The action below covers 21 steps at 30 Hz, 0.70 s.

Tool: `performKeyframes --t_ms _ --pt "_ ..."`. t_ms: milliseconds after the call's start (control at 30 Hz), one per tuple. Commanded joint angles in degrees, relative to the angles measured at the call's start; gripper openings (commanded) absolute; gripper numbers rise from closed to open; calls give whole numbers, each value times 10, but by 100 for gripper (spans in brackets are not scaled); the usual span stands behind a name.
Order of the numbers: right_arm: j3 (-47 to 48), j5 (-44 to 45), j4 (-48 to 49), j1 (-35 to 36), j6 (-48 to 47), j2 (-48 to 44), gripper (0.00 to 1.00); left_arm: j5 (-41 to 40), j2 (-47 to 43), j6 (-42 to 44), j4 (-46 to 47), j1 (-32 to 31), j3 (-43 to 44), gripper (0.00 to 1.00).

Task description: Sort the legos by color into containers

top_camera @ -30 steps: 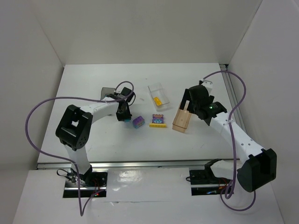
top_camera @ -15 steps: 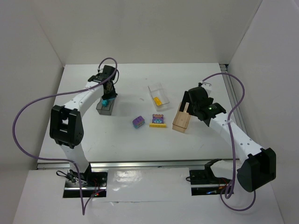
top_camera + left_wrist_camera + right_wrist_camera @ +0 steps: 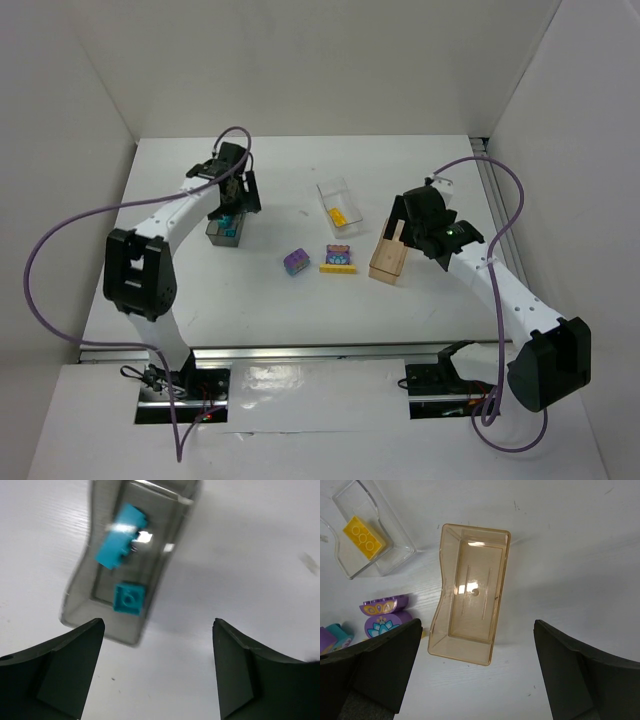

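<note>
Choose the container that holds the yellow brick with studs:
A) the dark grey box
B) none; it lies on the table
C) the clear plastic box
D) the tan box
C: the right wrist view shows the yellow brick lying inside the clear plastic box, beside the tan box.

The upper teal brick (image 3: 120, 535) looks blurred; the clear container (image 3: 395, 532) is cropped.

Left claw (image 3: 232, 200) above the grey box (image 3: 222, 238), which holds a teal brick (image 3: 229, 222). Clear box (image 3: 330, 190) holds a yellow brick (image 3: 338, 216). A purple brick (image 3: 295, 261) and a yellow plate (image 3: 338, 268) lie on the worktop (image 3: 300, 310). Right claw (image 3: 398, 228) over the tan box (image 3: 386, 262).
</note>
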Motion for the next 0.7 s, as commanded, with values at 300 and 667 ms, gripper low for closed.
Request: performKeyframes --t_ms 300,667 --pt "-33 -37 28 15 13 -16 100 209 -207 140 137 -152 -186 100" --pt "96 -15 82 259 83 113 99 69 -356 -33 96 -73 -248 100"
